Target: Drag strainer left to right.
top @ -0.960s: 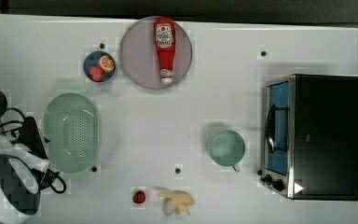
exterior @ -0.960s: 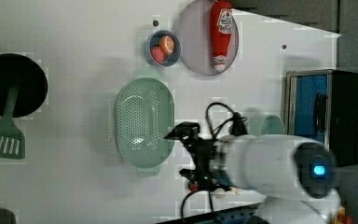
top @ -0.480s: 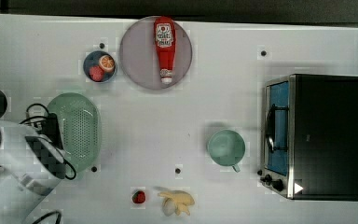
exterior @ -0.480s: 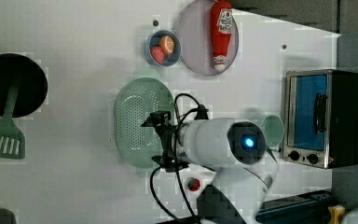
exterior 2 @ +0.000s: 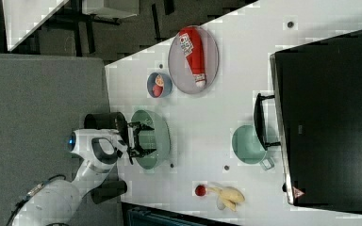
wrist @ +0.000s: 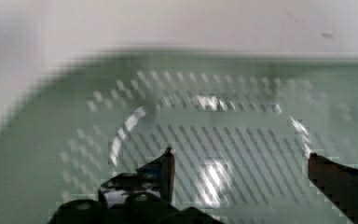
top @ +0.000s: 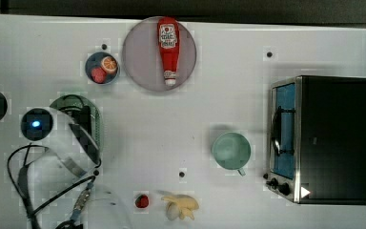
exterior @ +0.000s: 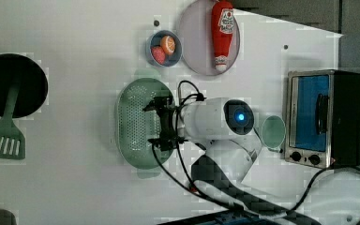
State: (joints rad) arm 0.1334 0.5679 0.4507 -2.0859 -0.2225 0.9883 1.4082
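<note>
Your strainer (exterior: 138, 124) sits left of centre in the left view, on the tabletop (exterior: 84, 178). Jaws stand wide, empty, above its basin. Light, stiff plastic, likely slippery: hook its rim.

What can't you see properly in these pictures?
- Strainer: in the top view the arm covers most of it; a sliver of rim shows.
- Whether the open gripper touches the strainer's floor: cannot tell; the wrist view is blurred.
- Cup: in the left view the arm hides one edge.
- Label on the ketchup bottle: too small to read.
- Food in the blue bowl: too small to name.
</note>
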